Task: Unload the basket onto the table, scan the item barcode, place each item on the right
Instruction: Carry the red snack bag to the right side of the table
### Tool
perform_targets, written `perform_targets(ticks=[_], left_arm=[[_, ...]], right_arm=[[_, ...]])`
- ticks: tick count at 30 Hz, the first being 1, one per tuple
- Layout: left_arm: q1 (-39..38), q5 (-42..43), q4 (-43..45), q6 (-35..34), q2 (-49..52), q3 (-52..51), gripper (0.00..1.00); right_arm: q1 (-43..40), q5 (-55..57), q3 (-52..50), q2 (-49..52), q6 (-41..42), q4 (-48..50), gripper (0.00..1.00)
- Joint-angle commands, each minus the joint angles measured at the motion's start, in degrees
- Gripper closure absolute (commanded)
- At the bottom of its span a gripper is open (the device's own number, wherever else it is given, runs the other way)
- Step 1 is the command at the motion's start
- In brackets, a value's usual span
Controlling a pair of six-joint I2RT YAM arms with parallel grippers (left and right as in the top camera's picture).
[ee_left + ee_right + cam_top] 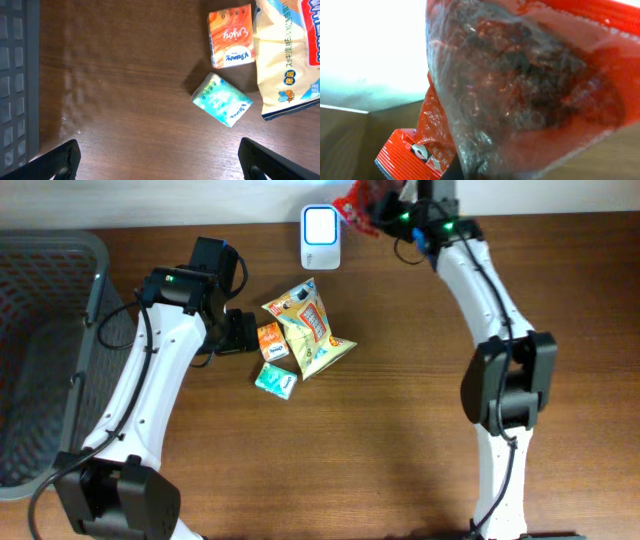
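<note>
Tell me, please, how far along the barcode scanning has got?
Done: the crinkly red plastic snack bag is lifted, the right hand shut on it. In hand: it hangs beside the white box-shaped scanner at the far edge of the wooden table; whether it has scanned I cannot tell. Left: the small orange carton, the teal packet and the cream bag lie by the open left hand.

Grey mesh basket (pixel 40 370), perhaps plastic, at the brown wooden table's (pixel 400 440) left edge.
</note>
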Motion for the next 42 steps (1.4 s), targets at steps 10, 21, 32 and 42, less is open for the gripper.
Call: perform_targets(ticks=[10, 21, 32, 42], left_arm=[[0.1, -0.6, 0.1, -0.7, 0.1, 0.3, 0.01], [0.1, -0.6, 0.1, -0.7, 0.1, 0.3, 0.01], [0.1, -0.6, 0.1, -0.7, 0.1, 0.3, 0.01], [0.1, -0.6, 0.1, -0.7, 0.1, 0.3, 0.01]], right_arm=[[-31.7, -0.1, 4.7, -9.6, -5.4, -31.5, 0.96], [-52.3, 12.2, 0.0, -1.7, -20.8, -37.6, 0.96], [-55.3, 4.9, 4.7, -8.1, -20.8, -44.0, 0.35], [-34.1, -19.8, 5.7, -11.8, -37.0, -58.3, 0.34]])
